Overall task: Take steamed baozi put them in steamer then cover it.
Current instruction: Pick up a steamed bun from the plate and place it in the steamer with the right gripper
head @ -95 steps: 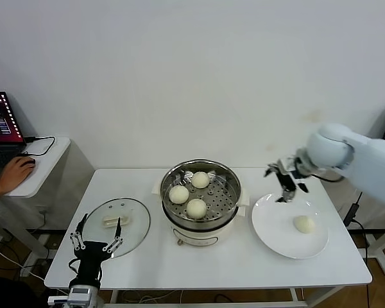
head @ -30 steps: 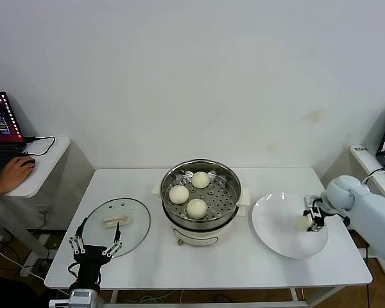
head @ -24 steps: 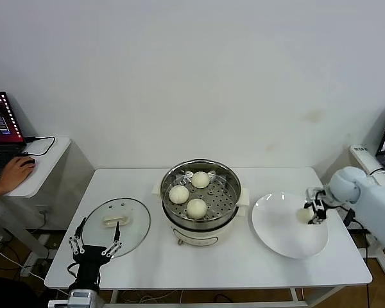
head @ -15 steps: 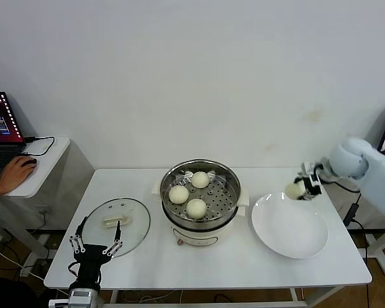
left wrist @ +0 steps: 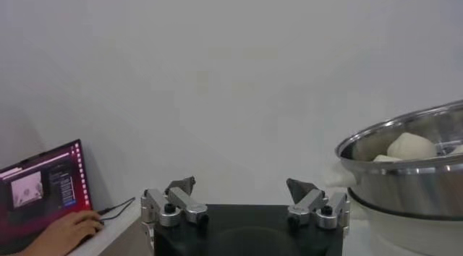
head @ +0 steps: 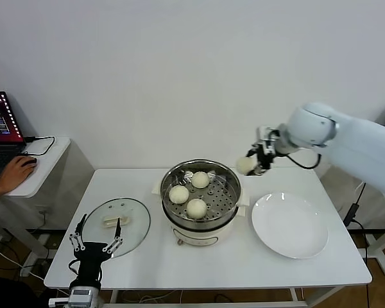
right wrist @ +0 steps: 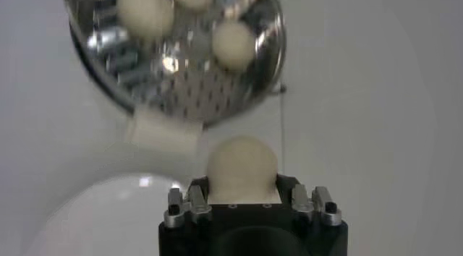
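My right gripper (head: 251, 163) is shut on a cream-white baozi (head: 245, 165) and holds it in the air just right of the steamer's rim; the right wrist view shows the bun (right wrist: 241, 166) between the jaws. The steel steamer (head: 230, 177) stands mid-table with three baozi (head: 196, 207) on its perforated tray. They also show in the right wrist view (right wrist: 234, 43). The glass cover (head: 133, 232) with its cream handle lies flat on the table to the left. My left gripper (head: 96, 244) is open and parked at the front left, by the cover's near edge.
An empty white plate (head: 289, 226) lies right of the steamer. A side desk with a laptop (head: 1, 119) and a person's hand (head: 13, 172) is at the far left. The wall is close behind the table.
My right gripper closed on the last baozi on the plate, lifted it and carried it left and up to the steamer's right rim. The plate is now empty. The left arm stayed still.
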Action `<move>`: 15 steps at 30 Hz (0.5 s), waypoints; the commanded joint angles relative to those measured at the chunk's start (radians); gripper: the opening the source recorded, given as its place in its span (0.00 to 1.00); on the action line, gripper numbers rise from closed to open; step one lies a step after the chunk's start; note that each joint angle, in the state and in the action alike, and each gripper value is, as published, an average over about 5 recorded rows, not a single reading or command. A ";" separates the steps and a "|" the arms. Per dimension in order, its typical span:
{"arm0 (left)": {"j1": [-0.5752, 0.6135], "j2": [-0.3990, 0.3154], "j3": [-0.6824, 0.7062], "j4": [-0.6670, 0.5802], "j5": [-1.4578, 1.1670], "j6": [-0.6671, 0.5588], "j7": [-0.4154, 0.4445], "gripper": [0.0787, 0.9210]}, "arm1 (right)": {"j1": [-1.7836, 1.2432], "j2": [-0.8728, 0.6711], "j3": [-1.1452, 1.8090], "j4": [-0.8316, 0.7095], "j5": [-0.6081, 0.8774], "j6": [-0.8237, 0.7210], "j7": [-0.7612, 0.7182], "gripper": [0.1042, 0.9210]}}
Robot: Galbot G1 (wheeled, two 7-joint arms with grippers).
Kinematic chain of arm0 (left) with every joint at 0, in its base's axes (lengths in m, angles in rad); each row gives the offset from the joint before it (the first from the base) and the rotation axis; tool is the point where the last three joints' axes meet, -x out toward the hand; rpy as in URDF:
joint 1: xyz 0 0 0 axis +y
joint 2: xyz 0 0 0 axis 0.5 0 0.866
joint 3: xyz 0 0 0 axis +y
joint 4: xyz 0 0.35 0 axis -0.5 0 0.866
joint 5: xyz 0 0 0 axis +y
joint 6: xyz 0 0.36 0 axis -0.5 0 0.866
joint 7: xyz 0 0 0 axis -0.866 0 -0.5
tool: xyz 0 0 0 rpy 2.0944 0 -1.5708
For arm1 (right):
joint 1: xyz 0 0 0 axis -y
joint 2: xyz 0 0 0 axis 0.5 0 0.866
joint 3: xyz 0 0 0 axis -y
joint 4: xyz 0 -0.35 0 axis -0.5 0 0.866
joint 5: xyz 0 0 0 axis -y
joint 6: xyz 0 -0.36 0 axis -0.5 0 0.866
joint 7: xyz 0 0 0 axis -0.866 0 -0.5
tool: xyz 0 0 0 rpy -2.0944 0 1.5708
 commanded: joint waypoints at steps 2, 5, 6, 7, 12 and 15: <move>-0.004 -0.006 -0.001 0.006 0.004 -0.011 -0.005 0.88 | 0.041 0.230 -0.139 -0.016 0.225 -0.161 0.157 0.59; -0.006 -0.007 -0.003 0.009 0.004 -0.012 -0.006 0.88 | -0.002 0.252 -0.137 -0.055 0.197 -0.161 0.156 0.59; -0.006 -0.007 -0.004 0.010 0.004 -0.012 -0.006 0.88 | -0.015 0.256 -0.136 -0.068 0.187 -0.161 0.154 0.59; -0.007 -0.007 -0.005 0.011 0.003 -0.012 -0.006 0.88 | -0.028 0.260 -0.134 -0.082 0.175 -0.160 0.151 0.59; -0.011 -0.006 -0.008 0.015 -0.001 -0.012 -0.007 0.88 | -0.094 0.273 -0.118 -0.148 0.129 -0.160 0.144 0.59; -0.013 -0.005 -0.008 0.021 -0.002 -0.013 -0.007 0.88 | -0.130 0.276 -0.105 -0.174 0.100 -0.159 0.138 0.59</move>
